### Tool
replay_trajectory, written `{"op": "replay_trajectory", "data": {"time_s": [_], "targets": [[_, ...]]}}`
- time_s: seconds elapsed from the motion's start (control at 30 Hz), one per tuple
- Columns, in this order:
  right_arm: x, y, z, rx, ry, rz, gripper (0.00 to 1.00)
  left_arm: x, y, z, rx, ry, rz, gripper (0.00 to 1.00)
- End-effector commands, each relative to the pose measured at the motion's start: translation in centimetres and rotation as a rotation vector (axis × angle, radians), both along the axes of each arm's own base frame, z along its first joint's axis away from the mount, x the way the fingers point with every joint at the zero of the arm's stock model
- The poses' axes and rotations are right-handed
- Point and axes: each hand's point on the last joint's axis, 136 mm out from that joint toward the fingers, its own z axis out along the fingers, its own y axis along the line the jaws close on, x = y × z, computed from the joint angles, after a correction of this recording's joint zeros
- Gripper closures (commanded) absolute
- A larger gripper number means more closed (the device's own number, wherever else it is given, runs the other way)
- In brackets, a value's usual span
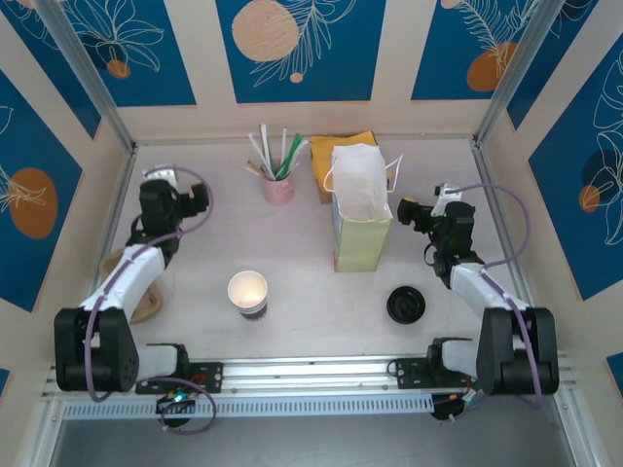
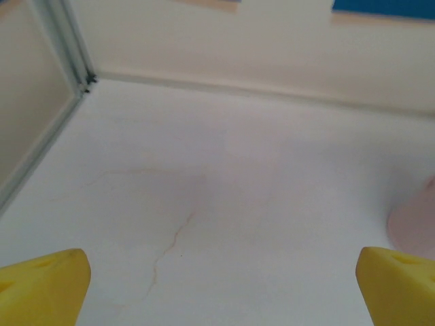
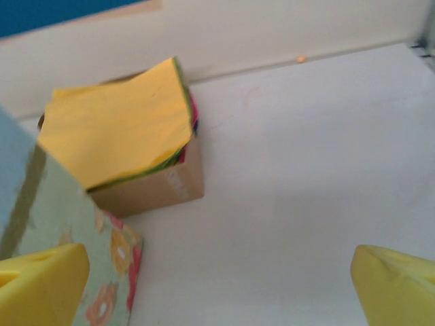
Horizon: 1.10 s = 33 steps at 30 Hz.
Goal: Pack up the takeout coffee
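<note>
Seen from above on a pale bench [image 1: 311,282]: white paper cup [image 1: 247,292] with dark band, upright and uncovered, toward the near edge, left of centre. Round black lid [image 1: 405,305] lying flat, well apart from it, toward the near right corner. Tall pale-yellow paper bag [image 1: 361,229] upright mid-bench, mouth open. Pink cup of straws [image 1: 278,185] and box of yellow napkins [image 3: 129,136] by the far edge. Left end effector [image 2: 217,292] and right end effector [image 3: 217,292] spread wide, holding nothing, above bare bench near the left and right edges.

Table [image 1: 307,238] with cup [image 1: 248,293], lid [image 1: 405,305], bag [image 1: 361,219]
</note>
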Motion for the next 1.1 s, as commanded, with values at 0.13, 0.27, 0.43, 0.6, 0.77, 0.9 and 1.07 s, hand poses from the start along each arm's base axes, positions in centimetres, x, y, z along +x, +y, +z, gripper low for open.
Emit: {"op": "replay_trajectory", "data": {"time_s": [0.13,0.27,0.43,0.6,0.77,0.9,1.07], "targets": [[-2.8,-1.3,4.0,0.257,0.134,-0.163,0.01,-6.0,-3.5,0.6,-0.287,0.263,-0.061,0.00],[-3.7,-0.2,5.8,0.359,0.133,-0.128,0.01,-8.1,-5.5,1.8,-0.413,0.277,-0.124,0.00],[-4.7,2.0,7.9,0.440,0.141,-0.043,0.01,-11.5,-7.0,1.0,-0.504,0.392,-0.153,0.00],[-6.0,4.4,9.2,0.393,0.223,0.034,0.01,-15.4,-7.1,0.6,-0.472,0.491,-0.134,0.03],[-6.8,5.5,10.2,0.334,0.246,0.074,0.01,-18.9,-7.6,0.1,-0.426,0.598,-0.129,0.13],[-7.2,6.1,10.6,0.295,0.266,0.089,0.01,-21.5,-8.7,-1.0,-0.361,0.710,-0.142,0.33],[-7.6,6.2,10.7,0.261,0.264,0.091,0.01,-23.3,-10.6,-2.1,-0.305,0.790,-0.183,0.42]]}}
